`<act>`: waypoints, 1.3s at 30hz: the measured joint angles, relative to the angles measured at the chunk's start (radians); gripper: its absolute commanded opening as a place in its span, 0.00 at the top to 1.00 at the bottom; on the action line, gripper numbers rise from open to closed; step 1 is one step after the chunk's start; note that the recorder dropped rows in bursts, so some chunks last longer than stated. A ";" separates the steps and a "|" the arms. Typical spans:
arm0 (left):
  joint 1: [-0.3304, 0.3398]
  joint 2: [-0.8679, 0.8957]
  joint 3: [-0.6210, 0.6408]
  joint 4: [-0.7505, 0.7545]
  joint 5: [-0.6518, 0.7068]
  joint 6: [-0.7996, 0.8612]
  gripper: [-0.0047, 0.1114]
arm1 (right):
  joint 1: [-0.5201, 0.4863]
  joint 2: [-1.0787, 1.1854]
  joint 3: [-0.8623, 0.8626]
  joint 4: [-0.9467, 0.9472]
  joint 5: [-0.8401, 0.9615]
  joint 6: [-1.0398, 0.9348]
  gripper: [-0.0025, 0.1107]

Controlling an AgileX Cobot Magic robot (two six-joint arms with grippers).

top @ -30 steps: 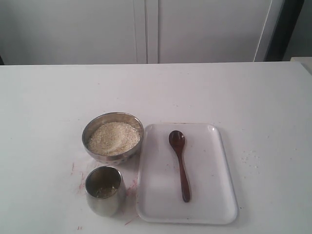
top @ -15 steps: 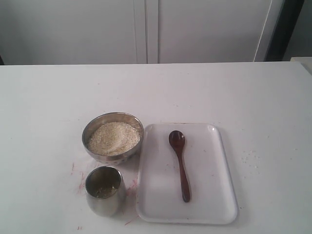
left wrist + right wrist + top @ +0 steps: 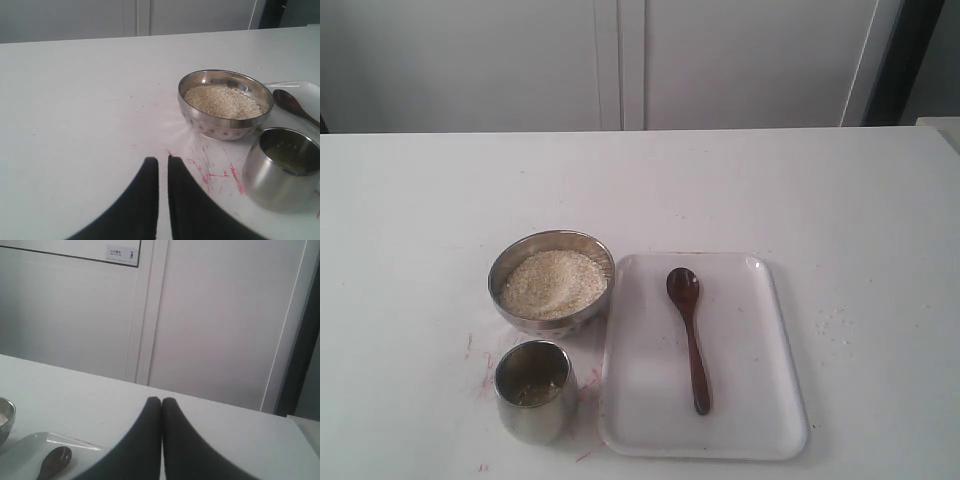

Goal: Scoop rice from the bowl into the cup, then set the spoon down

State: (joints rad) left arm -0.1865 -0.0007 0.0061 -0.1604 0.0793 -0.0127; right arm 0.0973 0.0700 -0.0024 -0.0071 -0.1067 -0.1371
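Note:
The steel bowl [image 3: 551, 281] [image 3: 226, 103] sits left of centre on the table, filled with rice [image 3: 553, 283] [image 3: 222, 100]. In front of it stands the steel cup [image 3: 534, 390] [image 3: 283, 167] with a few grains at its bottom. The dark wooden spoon [image 3: 688, 335] [image 3: 295, 106] [image 3: 55, 462] lies on the white tray [image 3: 760, 420], head toward the far side. Neither gripper shows in the exterior view. My left gripper [image 3: 163, 160] is open and empty, hanging over bare table apart from the cup. My right gripper [image 3: 161, 401] is shut and empty, back from the tray.
Red scratch marks [image 3: 220, 175] stain the table around the cup. A few spilled grains [image 3: 835, 322] lie to the right of the tray. A white cabinet wall [image 3: 620, 60] stands behind the table's far edge.

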 measured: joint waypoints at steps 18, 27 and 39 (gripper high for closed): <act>0.000 0.000 0.000 0.000 0.000 0.000 0.84 | -0.082 -0.040 0.000 -0.072 0.381 0.058 0.98; 0.000 0.000 0.000 0.000 0.000 0.000 0.84 | -0.082 -0.058 0.000 -0.072 0.448 0.058 0.98; 0.000 0.000 0.000 0.000 0.000 0.000 0.84 | -0.082 -0.060 0.000 -0.072 0.450 0.058 0.98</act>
State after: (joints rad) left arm -0.1865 -0.0007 0.0061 -0.1604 0.0793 -0.0127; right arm 0.0158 0.0101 -0.0024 -0.0787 0.3433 -0.0788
